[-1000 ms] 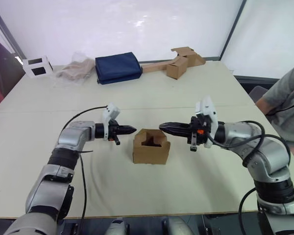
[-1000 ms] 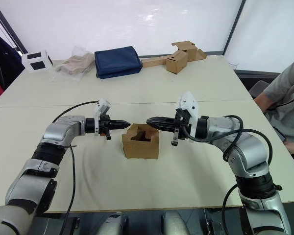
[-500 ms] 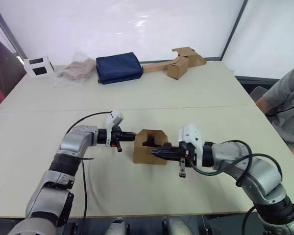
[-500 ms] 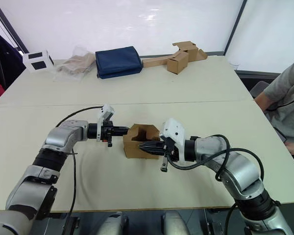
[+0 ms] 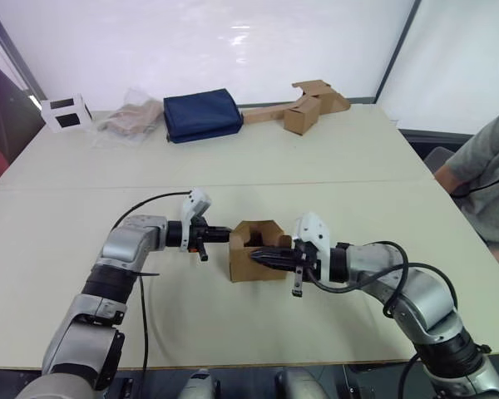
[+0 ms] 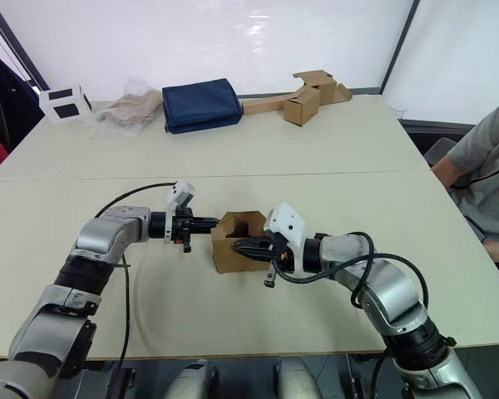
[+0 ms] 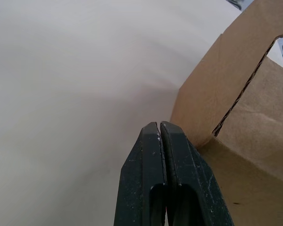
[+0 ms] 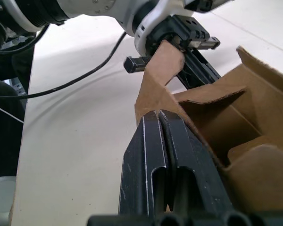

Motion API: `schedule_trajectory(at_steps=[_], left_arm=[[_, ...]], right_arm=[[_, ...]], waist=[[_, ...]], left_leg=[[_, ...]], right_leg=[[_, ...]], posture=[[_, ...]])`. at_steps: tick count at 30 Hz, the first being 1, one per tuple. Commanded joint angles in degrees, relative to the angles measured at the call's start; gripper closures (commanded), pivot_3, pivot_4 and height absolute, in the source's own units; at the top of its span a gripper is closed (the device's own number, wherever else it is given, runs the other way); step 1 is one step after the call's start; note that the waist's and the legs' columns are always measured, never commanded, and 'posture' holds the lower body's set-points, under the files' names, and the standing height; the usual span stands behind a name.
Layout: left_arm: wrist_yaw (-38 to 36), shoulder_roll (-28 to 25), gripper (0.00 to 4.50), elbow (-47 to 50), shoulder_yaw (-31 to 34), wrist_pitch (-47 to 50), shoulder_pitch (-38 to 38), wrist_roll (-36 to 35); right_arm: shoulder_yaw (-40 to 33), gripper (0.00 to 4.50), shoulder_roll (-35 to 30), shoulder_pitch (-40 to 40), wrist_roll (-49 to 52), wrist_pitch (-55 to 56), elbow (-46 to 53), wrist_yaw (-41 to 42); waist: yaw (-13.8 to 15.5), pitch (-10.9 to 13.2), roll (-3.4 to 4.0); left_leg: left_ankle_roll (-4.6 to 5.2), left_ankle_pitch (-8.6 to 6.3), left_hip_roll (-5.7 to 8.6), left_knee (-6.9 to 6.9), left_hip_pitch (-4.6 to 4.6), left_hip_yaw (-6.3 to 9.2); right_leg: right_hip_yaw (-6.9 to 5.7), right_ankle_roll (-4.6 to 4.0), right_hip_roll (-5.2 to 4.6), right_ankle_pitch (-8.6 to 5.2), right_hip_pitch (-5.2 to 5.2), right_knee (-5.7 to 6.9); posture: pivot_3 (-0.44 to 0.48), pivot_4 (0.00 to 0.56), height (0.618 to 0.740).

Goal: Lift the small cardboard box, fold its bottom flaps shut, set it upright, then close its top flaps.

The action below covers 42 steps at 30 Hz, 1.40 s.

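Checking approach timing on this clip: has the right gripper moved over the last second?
Yes. The right gripper has swung in toward the robot's left and lower, from open table beside the small cardboard box to against the box's near face.

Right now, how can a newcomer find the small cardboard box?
On the pale table, look at the near half, not the far edge with the navy bag. The small cardboard box stands between the left pincer and right pincer. It is plain brown, open-topped, with no long strip.
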<state>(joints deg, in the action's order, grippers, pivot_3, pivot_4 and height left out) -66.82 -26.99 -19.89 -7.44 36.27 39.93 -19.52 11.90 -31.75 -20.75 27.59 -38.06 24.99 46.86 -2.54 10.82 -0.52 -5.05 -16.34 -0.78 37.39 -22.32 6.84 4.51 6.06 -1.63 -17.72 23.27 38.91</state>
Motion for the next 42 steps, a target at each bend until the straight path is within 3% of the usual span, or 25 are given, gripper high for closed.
schedule_trajectory(at_steps=[1,7,12,17,21,31,42], left_arm=[[0.07,-0.56,4.45,2.43,1.6,0.54,-0.28,-1.41],[0.93,-1.74,4.45,2.47,2.65,0.87,0.07,-1.19],[1.54,-4.96,4.45,3.22,7.09,5.0,0.6,-4.38],[-4.12,-13.33,4.45,15.34,10.55,18.36,-4.31,-14.3],[-3.73,-15.79,4.45,24.51,10.58,22.35,-7.61,-18.54],[3.3,-9.8,4.45,28.14,5.75,19.84,-9.3,-17.4],[2.04,-10.35,4.45,26.37,2.15,15.81,-10.4,-15.82]], right_arm=[[0.46,4.5,1.75,-1.04,-0.48,1.54,0.32,-0.5],[1.33,4.5,3.29,-0.7,-1.55,2.23,-1.32,-0.74],[1.35,4.5,3.67,-0.48,-2.18,2.84,-2.37,-0.34],[1.59,4.5,4.28,-0.38,-2.81,3.67,-3.99,0.09],[1.54,4.5,4.2,-0.42,-2.9,4.14,-4.88,0.63],[1.09,4.5,3.87,-1.23,-3.21,4.47,-5.66,1.25],[-0.45,4.5,3.86,-1.45,-2.68,3.89,-4.34,0.56]], waist=[[-0.03,0.0,0.0],[-0.03,0.0,0.0],[-0.11,0.0,0.0],[-0.7,0.0,0.0],[-0.32,0.0,0.0],[-0.09,-0.01,0.0],[-0.02,-0.01,0.0]], left_leg=[[0.0,0.0,0.0,0.0,0.0,0.0],[0.0,0.0,0.0,-0.01,0.0,0.0],[0.0,0.0,0.0,-0.02,0.0,0.0],[0.0,0.0,-0.03,-0.08,0.01,0.01],[-0.01,0.0,-0.02,-0.05,0.01,0.02],[-0.01,0.0,-0.03,-0.05,0.04,0.01],[-0.01,0.0,-0.03,-0.06,0.04,0.0]], right_leg=[[0.0,0.0,0.0,0.0,0.0,0.0],[0.0,0.0,0.0,0.0,0.0,0.0],[0.0,0.0,0.0,0.0,0.02,0.0],[0.01,0.0,0.03,0.0,0.04,0.0],[-0.01,0.0,-0.01,0.0,-0.01,0.0],[0.0,-0.01,0.02,0.0,-0.02,0.0],[0.01,-0.01,0.01,0.0,-0.01,-0.01]], posture=[[0.0,0.15,0.74],[0.0,0.15,0.74],[0.0,0.15,0.74],[0.0,0.15,0.74],[0.0,0.15,0.74],[0.0,0.15,0.74],[0.0,0.15,0.74]])
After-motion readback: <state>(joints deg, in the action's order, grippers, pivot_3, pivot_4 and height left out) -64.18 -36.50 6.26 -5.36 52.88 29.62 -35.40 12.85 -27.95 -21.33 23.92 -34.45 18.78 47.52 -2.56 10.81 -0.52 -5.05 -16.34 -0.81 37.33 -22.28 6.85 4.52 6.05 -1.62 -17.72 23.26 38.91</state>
